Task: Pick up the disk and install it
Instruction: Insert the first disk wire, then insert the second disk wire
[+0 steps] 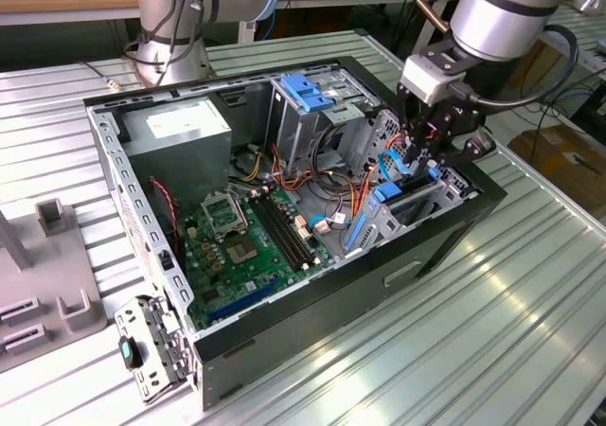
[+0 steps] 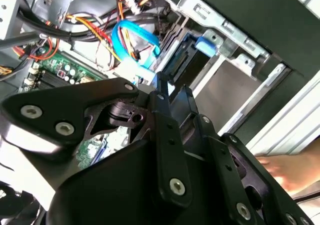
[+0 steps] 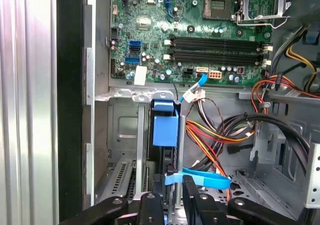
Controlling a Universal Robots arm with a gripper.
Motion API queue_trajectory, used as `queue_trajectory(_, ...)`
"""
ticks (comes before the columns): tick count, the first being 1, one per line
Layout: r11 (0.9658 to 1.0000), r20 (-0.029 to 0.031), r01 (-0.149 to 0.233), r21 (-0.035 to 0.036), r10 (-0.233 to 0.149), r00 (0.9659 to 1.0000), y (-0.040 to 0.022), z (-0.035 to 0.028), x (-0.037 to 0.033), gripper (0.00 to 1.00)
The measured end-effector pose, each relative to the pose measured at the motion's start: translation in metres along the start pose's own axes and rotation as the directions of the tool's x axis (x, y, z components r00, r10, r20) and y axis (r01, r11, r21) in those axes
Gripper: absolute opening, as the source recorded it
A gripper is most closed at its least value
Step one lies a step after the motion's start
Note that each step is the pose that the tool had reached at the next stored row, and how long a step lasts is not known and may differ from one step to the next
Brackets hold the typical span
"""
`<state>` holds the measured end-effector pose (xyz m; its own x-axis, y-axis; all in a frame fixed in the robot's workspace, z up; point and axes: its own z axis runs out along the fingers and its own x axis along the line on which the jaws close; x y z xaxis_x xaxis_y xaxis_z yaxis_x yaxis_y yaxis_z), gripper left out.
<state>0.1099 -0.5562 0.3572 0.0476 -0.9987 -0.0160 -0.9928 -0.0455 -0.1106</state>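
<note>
The silver arm (image 1: 497,14) reaches down steeply, wrist bent. Its black tool (image 1: 428,147) points downward, fingers (image 3: 192,195) close together.

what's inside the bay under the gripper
A blue-framed disk stands on edge in the bay below the gripper. A blue cable crosses it; its lower end is hidden.

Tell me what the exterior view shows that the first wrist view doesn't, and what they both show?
The exterior view alone shows the whole open computer case on the ribbed metal table, the grey power supply box and a second robot arm's base. The first wrist view alone shows the gripper from just behind its black fingers, above a blue plastic piece in a drive bay. Both show the green motherboard and the blue cable.
</note>
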Motion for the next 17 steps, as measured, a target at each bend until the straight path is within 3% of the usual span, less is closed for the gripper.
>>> queue_trajectory(3, 1.0000, 0.0001, 0.000, 0.0000, 0.000, 1.0000, -0.0094, 0.0011, 0.0004, 0.30)
queue_trajectory(8, 1.0000, 0.0000, 0.000, 0.0000, 0.000, 1.0000, -0.0149, 0.0017, 0.0007, 0.30)
queue_trajectory(17, 1.0000, 0.0000, 0.000, 0.0001, 0.000, 1.0000, -0.0153, -0.0019, 0.0006, 0.30)
